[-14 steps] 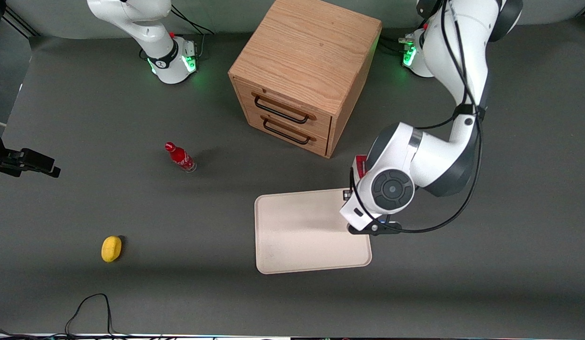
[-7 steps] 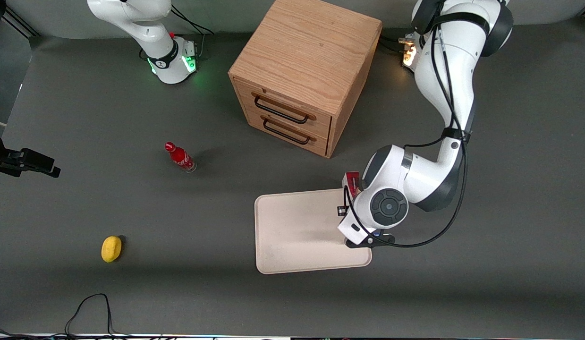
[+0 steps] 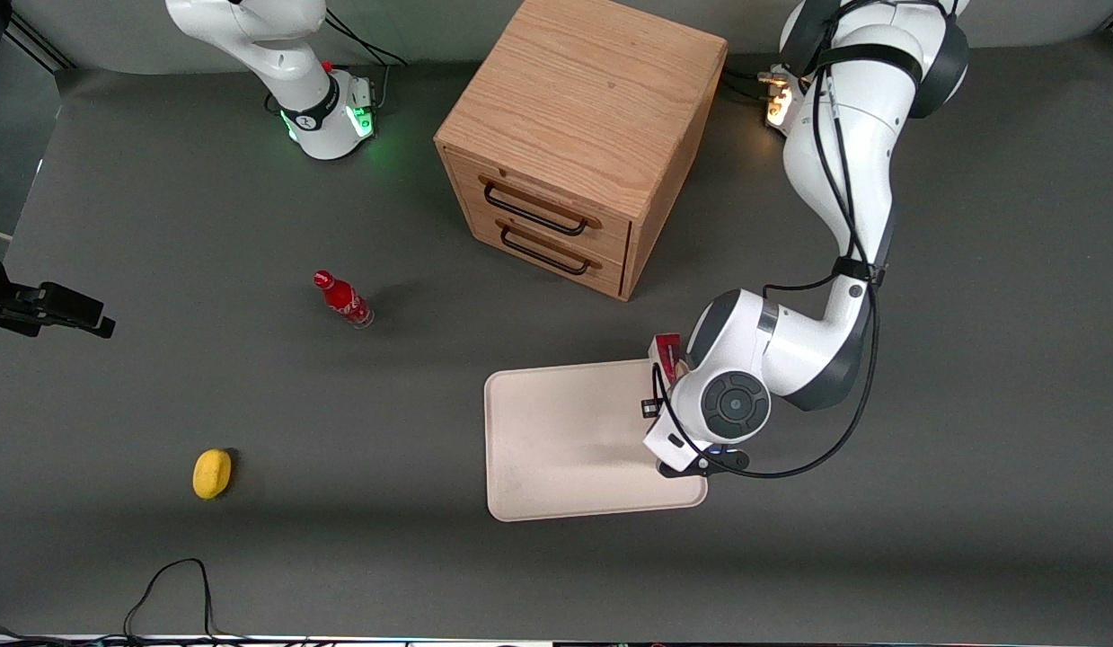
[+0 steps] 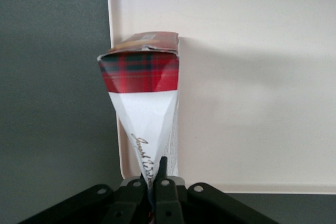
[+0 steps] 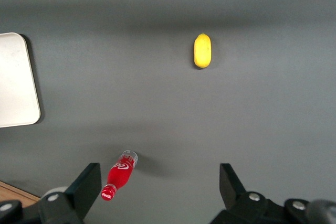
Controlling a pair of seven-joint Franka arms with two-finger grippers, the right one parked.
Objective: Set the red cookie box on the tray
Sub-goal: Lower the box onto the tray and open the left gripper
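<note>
Wrist view: red cookie box (image 4: 142,87) in tool (image 4: 155,178).

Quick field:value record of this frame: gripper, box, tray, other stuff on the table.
gripper: gripper shut on the red cookie box, over the tray's edge at the working arm's end
red cookie box: red cookie box held on edge, hanging from the fingers, tartan end toward the tray
tray: tray flat on the table, nearer the front camera than the wooden drawer cabinet
release: not yet done
others: red bottle and yellow object, both toward the parked arm's end
</note>
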